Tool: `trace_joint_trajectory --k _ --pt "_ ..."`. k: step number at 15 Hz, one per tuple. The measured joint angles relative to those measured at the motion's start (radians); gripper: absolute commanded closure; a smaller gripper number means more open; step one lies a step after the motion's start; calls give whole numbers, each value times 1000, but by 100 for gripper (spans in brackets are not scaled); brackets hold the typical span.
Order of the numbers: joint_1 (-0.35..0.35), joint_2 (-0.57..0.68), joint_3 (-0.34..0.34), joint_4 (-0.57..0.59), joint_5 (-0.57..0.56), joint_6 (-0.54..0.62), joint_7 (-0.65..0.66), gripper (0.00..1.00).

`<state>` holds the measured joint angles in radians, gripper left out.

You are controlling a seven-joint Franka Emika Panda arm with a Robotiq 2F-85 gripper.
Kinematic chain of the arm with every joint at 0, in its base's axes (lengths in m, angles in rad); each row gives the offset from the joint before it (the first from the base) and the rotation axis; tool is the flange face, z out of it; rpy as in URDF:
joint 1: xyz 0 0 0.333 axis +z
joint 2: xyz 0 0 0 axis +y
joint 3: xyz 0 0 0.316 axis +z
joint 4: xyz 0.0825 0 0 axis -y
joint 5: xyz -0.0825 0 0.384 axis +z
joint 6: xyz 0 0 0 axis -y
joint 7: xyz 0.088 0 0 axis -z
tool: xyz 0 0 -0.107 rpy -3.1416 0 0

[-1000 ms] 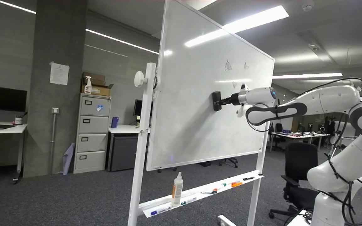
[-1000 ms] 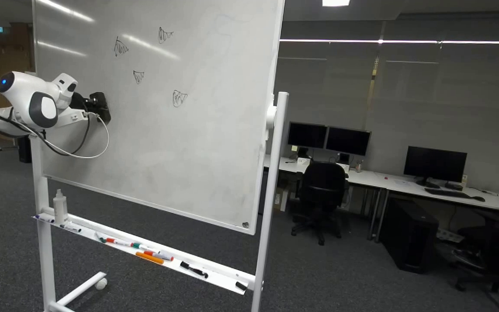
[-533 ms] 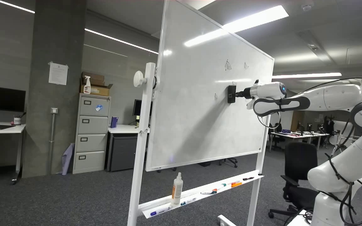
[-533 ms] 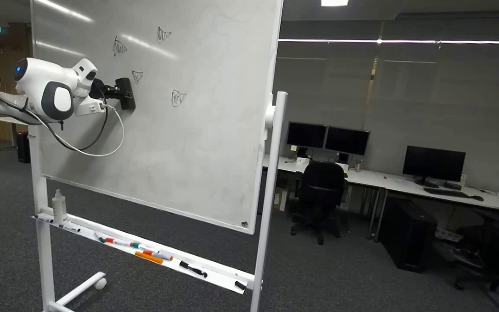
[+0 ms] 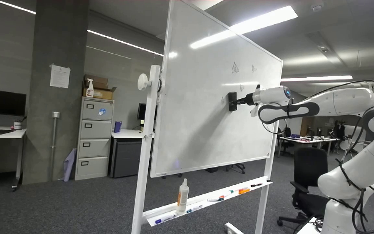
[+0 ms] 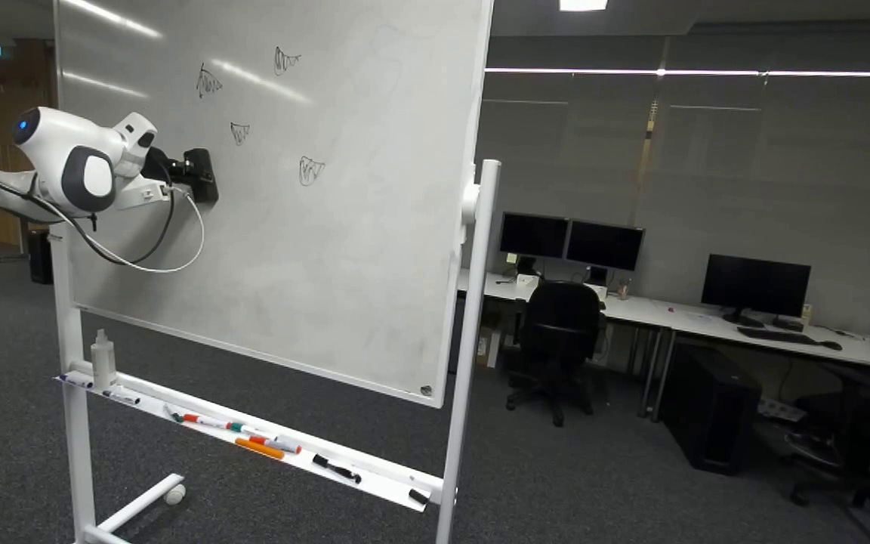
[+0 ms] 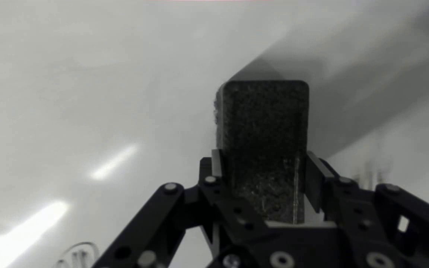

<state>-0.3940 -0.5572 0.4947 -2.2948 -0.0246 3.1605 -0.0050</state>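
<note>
A black block-shaped eraser (image 7: 264, 123) is pinched between the two fingers of my gripper (image 7: 263, 163), which is shut on its sides. In an exterior view the eraser (image 5: 232, 101) stands upright at the face of the whiteboard (image 5: 200, 130); whether it presses on the surface I cannot tell. Small hatched triangles are drawn on the board. The nearest to the eraser (image 6: 201, 175) is a drawn triangle (image 6: 239, 134), just to the left of it. Another triangle (image 6: 311, 171) lies further right, and two more sit higher up.
Below the board runs a tray (image 5: 167, 213) with a spray bottle (image 5: 182, 196), several markers and an orange pen (image 6: 260, 449). White posts (image 6: 473, 340) hold the board at either side. A black office chair (image 5: 312, 175) stands beside the arm's base.
The gripper carried the eraser up across the board, rightward in both exterior views, then partly back down. A drawn triangle that was hidden behind the eraser now shows beside it.
</note>
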Motion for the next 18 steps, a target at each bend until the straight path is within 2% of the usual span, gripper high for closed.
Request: trace_joint_trajectory --k 6,9,13,18 --pt "-1 54 225 2 -20 -74 0 70" --pt "-3 98 284 4 -30 -75 -5 70" --pt "-4 117 287 16 -37 -81 -16 70" --pt "15 93 225 55 -35 -118 -21 70"
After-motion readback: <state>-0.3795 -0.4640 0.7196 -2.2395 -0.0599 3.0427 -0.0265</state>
